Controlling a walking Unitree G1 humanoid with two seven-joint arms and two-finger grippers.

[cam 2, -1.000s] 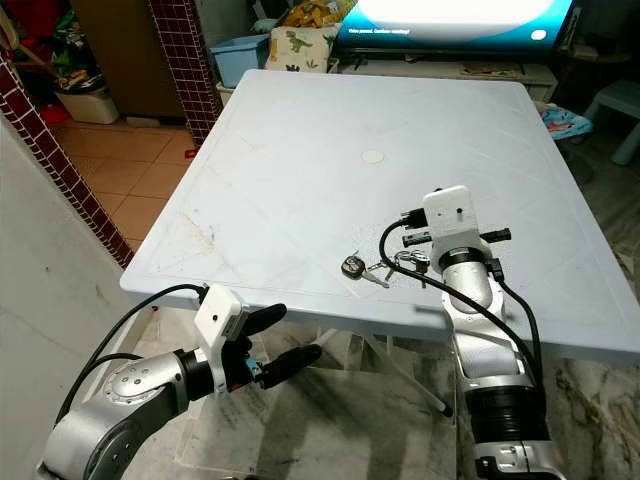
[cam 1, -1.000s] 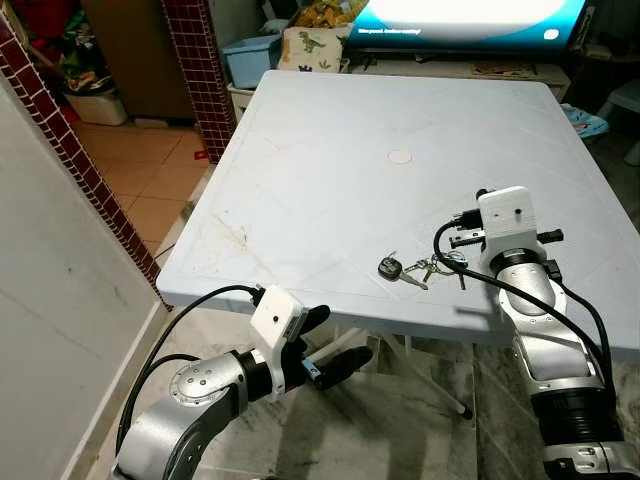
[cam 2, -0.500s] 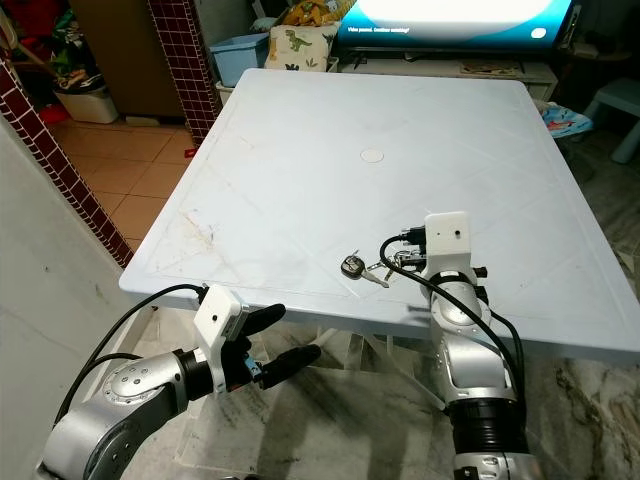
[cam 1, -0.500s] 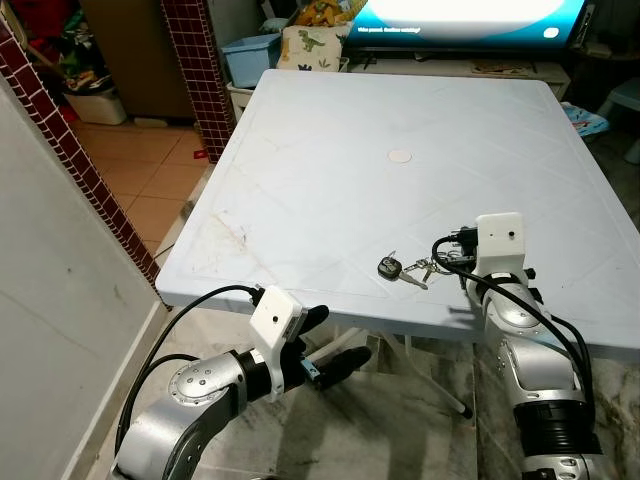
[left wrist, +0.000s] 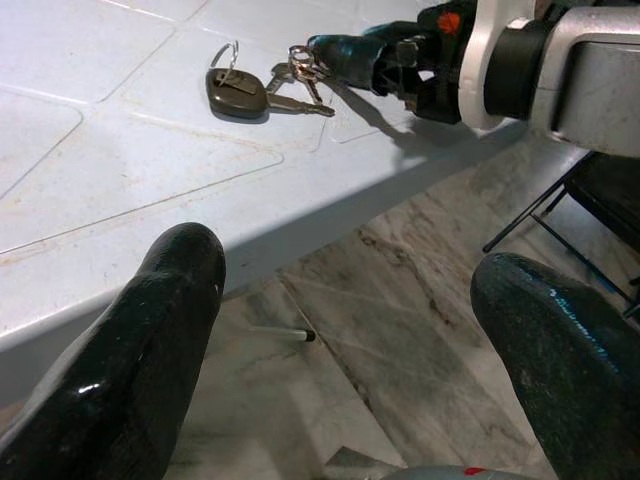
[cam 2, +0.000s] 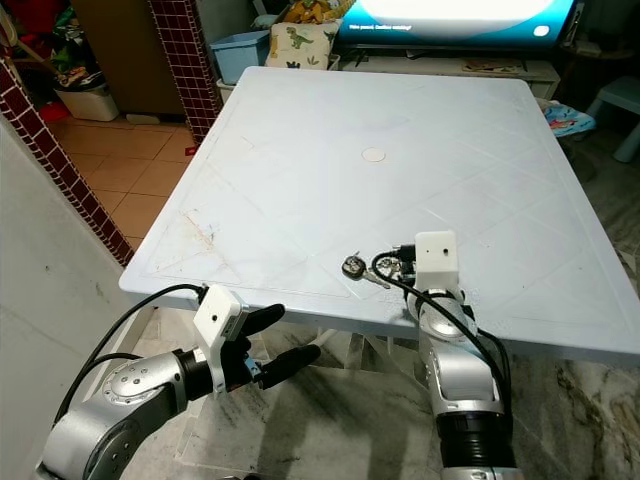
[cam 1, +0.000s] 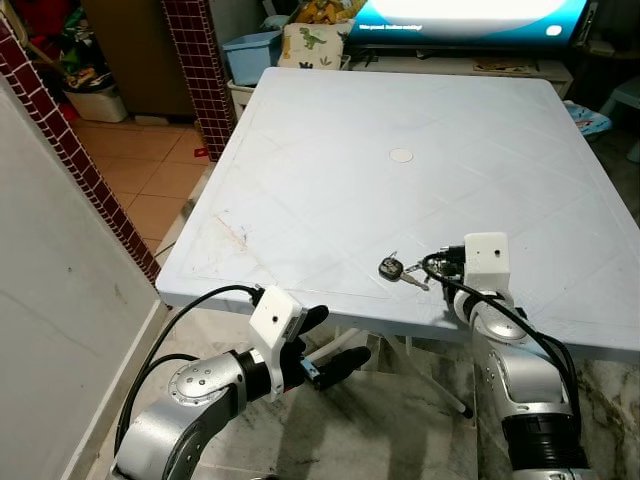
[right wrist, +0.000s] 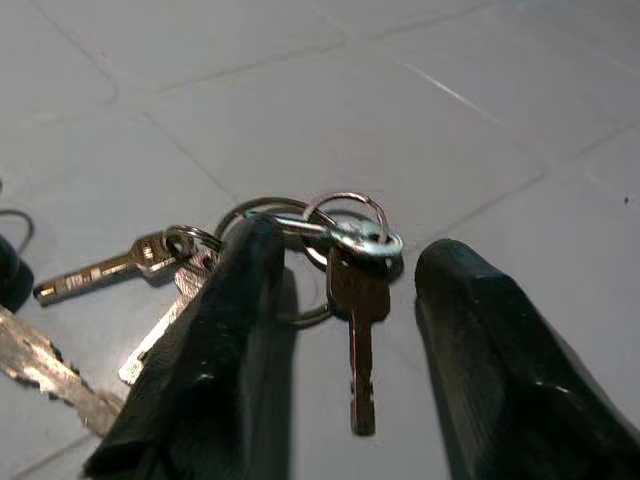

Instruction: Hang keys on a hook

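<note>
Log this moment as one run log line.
phase: reaching | right gripper: open, straddling key bunch on white table | left gripper: open, idle in front of table edge

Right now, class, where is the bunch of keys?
The keys lie on the white table near its front edge, toward the robot's right; the right pincer sits open around their rings.

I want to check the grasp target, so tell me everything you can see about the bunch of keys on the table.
The bunch of keys lies flat on the white table, close to its near edge. It holds a dark, rounded fob with a wire loop, several silvery metal keys and linked rings. The right gripper is low over it with fingers open, one fingertip on either side of the rings and one small key. Whether the fingers touch the metal cannot be told.
</note>
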